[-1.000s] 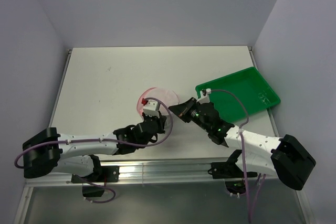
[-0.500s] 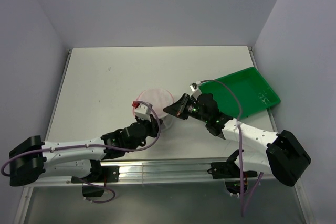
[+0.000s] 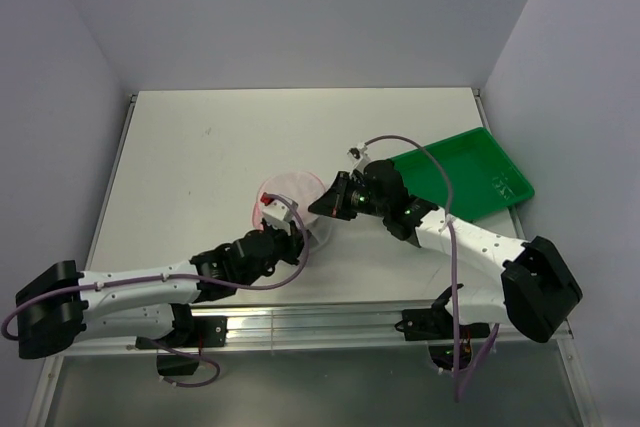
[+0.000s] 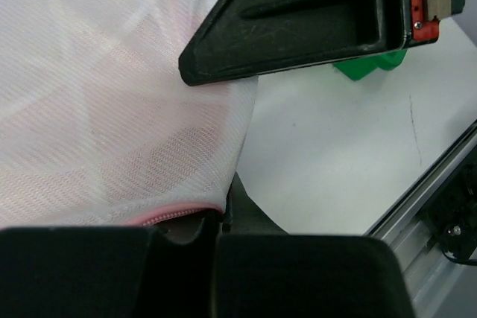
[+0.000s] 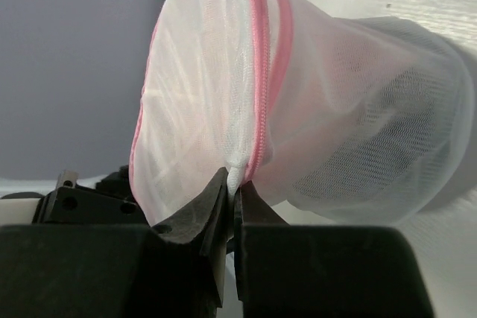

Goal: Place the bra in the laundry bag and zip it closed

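Bag (image 3: 295, 190) is seen near the middle of the table (image 3: 200, 137), gripped from two sides, left of the green tray (image 3: 470, 172) and apart from it. The right claw (image 5: 232, 184) is closed tight on a fold of white mesh just beside the pink zipper rim (image 5: 261, 72). From that claw the bag is seen directly ahead of and above the tips, turned on its side. The left claw (image 4: 216, 225) is pressed together on the bag's lower edge, where the pink trim meets its tips, and the mesh spreads up and away from it. One right finger (image 4: 298, 20) is seen against the mesh on the opposite side. A faint pink tint shows through the mesh, but the bra cannot be made out for certain.
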Controlling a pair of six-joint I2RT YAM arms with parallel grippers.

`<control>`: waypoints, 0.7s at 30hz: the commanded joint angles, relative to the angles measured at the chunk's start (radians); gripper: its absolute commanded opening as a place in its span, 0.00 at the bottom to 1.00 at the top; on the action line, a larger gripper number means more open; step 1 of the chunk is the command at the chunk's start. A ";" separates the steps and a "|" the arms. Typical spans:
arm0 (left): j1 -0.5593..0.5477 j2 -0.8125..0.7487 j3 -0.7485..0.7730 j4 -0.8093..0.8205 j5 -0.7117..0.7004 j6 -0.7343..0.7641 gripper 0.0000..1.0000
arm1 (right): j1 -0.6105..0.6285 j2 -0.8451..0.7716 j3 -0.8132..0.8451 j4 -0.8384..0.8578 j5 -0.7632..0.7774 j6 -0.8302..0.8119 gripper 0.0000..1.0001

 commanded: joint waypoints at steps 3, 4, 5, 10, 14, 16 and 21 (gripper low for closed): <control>0.015 0.059 0.054 -0.030 0.173 0.011 0.00 | -0.087 0.010 0.086 -0.127 0.271 -0.207 0.00; 0.025 0.081 0.057 0.008 0.201 -0.002 0.00 | -0.086 0.017 0.093 -0.138 0.288 -0.219 0.00; 0.049 0.094 0.061 0.030 0.248 -0.009 0.00 | -0.087 0.026 0.131 -0.183 0.305 -0.260 0.00; 0.097 0.204 0.093 0.114 0.396 -0.069 0.00 | -0.087 0.077 0.193 -0.256 0.353 -0.333 0.00; 0.097 0.218 0.088 0.120 0.422 -0.081 0.00 | -0.087 0.123 0.250 -0.280 0.400 -0.403 0.00; 0.097 0.201 0.083 0.113 0.422 -0.085 0.00 | -0.086 0.135 0.265 -0.273 0.426 -0.417 0.00; 0.107 0.090 0.032 -0.009 0.327 -0.071 0.00 | -0.089 0.139 0.311 -0.340 0.506 -0.458 0.00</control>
